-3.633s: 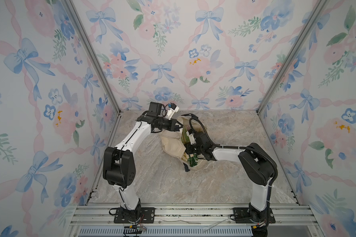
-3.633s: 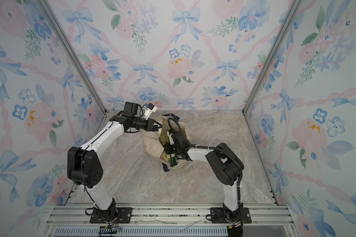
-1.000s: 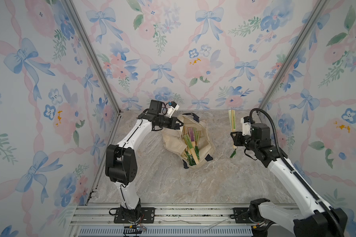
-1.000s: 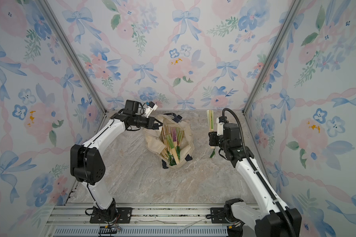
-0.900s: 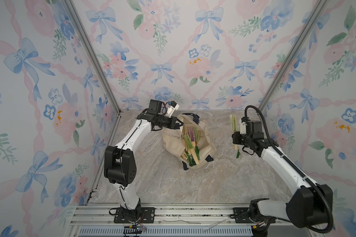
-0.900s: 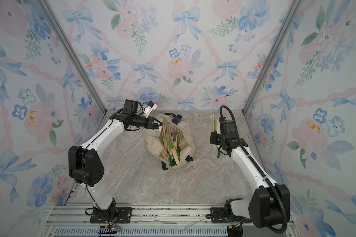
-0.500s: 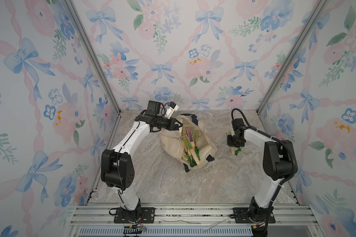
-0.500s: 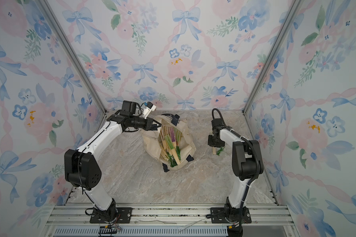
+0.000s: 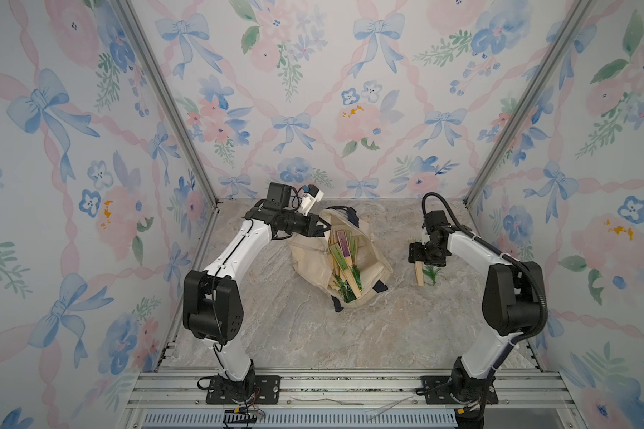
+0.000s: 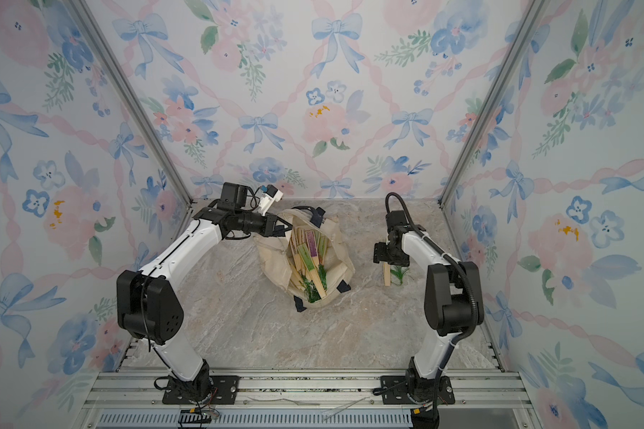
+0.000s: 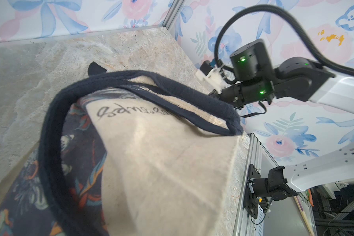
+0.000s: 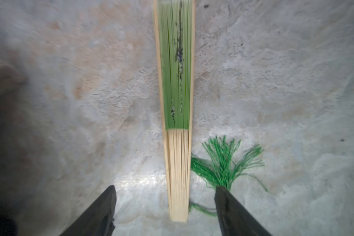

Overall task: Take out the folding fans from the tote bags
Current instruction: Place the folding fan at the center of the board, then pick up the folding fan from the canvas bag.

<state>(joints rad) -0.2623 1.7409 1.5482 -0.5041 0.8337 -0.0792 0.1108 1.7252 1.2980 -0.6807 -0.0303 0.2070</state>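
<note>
Folding fans [image 9: 344, 260] lay bunched inside the tote bag [image 9: 307, 258], which sat toward the back of the marble-patterned tabletop [image 9: 294, 334], roughly midway between the two arms in both top views. Its mouth gaped upward, showing pale bamboo ribs, green leaves, one purple fan [image 9: 344, 243] and green tassels. The left gripper [image 9: 319, 229] reached the bag's far rim from the robot's left and was closed tight on the cream canvas there, holding that edge up. In the left wrist view the bag filled the lower left and middle of the frame, with script lettering, a dark print and a looping navy strap [image 11: 49, 143], but the fingers themselves were hidden. Well apart from the bag, on the robot's right, a single green fan [image 12: 176, 81] lay closed and flat on the tabletop, with its green tassel [image 12: 223, 165] splayed just beside the rib end. The right gripper [image 12: 164, 187] hovered over that rib end with its jaws spread wide, one on each side of the fan. Bare tabletop showed between each finger and the ribs, so it gripped nothing. One fingertip overlapped the tassel strands in the slightly blurred right wrist view; whether they touched could not be told. In both top views the wrist covered the fan's leaf end, leaving only the ribs and tassel showing.
</note>
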